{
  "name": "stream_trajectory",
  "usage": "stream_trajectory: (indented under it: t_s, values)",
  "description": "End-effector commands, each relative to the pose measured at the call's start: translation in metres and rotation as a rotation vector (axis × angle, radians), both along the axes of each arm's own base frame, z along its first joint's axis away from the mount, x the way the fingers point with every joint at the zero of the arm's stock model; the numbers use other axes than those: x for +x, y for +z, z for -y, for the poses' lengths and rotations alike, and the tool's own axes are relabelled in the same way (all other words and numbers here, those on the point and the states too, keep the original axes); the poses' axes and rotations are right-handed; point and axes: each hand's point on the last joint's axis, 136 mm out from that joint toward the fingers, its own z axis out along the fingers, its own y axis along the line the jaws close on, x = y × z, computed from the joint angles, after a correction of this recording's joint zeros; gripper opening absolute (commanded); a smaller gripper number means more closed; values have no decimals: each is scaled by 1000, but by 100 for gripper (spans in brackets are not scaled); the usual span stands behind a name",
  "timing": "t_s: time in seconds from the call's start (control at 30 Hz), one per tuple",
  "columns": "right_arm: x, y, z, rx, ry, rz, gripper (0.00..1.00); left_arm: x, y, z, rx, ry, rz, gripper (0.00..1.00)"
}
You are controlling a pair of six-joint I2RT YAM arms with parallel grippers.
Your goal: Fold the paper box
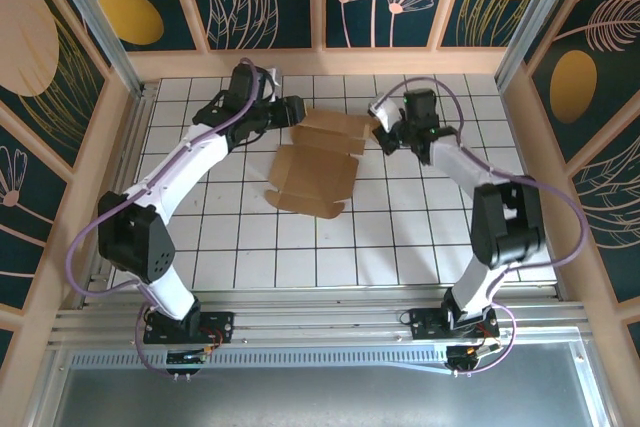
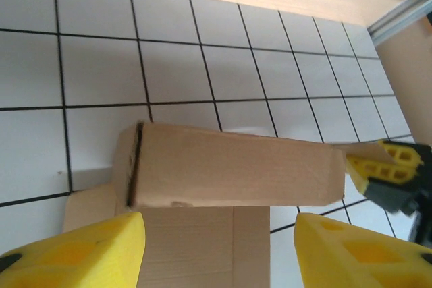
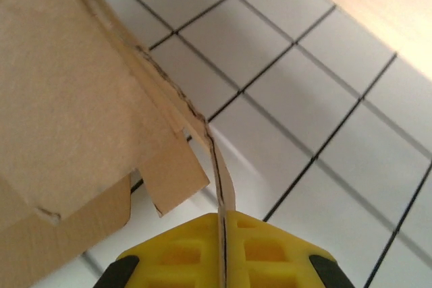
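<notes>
The paper box (image 1: 315, 162) is a brown cardboard sheet lying partly folded on the white tiled table, with a far panel raised. My left gripper (image 1: 291, 110) hovers at the sheet's far left edge. In the left wrist view it (image 2: 219, 253) is open, its yellow fingers (image 2: 74, 254) spread to either side of a flat panel below the raised panel (image 2: 229, 173), and nothing is pinched. My right gripper (image 1: 383, 133) is at the sheet's far right corner. In the right wrist view it (image 3: 221, 234) is shut on a thin upright flap (image 3: 214, 160) of the paper box.
A wooden wall (image 1: 330, 62) closes the back of the table, with aluminium posts (image 2: 398, 15) at the corners. Wooden side walls stand left and right. White tiles (image 1: 330, 257) lie bare between the sheet and the arm bases.
</notes>
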Motion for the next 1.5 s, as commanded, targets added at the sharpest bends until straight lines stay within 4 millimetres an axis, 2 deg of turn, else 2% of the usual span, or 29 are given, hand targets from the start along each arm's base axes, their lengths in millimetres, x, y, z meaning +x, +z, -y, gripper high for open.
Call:
stream_trajectory:
  t_s: [0.0, 0.1, 0.23, 0.37, 0.47, 0.53, 0.67, 0.8, 0.9, 1.0, 1.07, 1.17, 1.23, 1.37, 1.47]
  values:
    - [22, 5, -15, 9, 163, 16, 0, -2, 18, -16, -3, 46, 3, 61]
    - [45, -4, -31, 46, 202, -7, 0, 10, 15, -26, 46, 73, -10, 62]
    - [64, -30, -58, 34, 219, -24, 0, 34, -17, -52, 99, 157, -123, 62]
    - [70, -37, -65, 44, 175, -35, 0, 35, -34, -48, 56, 139, -183, 62]
    - [67, -29, -60, 81, 121, -44, 5, 28, -45, -40, -5, 124, -226, 62]
    - [59, -25, -59, 88, 107, -27, 10, 24, -51, -40, -15, 130, -238, 62]
    - [38, -10, -58, 128, 90, 6, 35, 24, -58, -52, 19, 180, -234, 62]
    - [27, 14, -48, 177, 40, -7, 41, 24, -62, -52, 1, 205, -243, 62]
    - [22, 42, -38, 245, -8, -38, 45, 26, -64, -56, -9, 242, -237, 62]
    - [32, 79, -26, 431, -202, -148, 48, 32, -62, -51, -62, 253, -229, 62]
    - [39, 92, -23, 591, -377, -316, 47, 38, -63, -50, -78, 266, -218, 61]
    - [40, 90, -35, 739, -510, -566, 44, 46, -62, -53, -70, 290, -202, 60]
    - [43, 86, -47, 764, -565, -657, 45, 49, -64, -52, -72, 291, -202, 60]
    - [54, 74, -81, 649, -613, -664, 54, 53, -75, -47, -97, 288, -228, 59]
    - [63, 59, -92, 600, -641, -698, 62, 55, -81, -44, -115, 287, -239, 58]
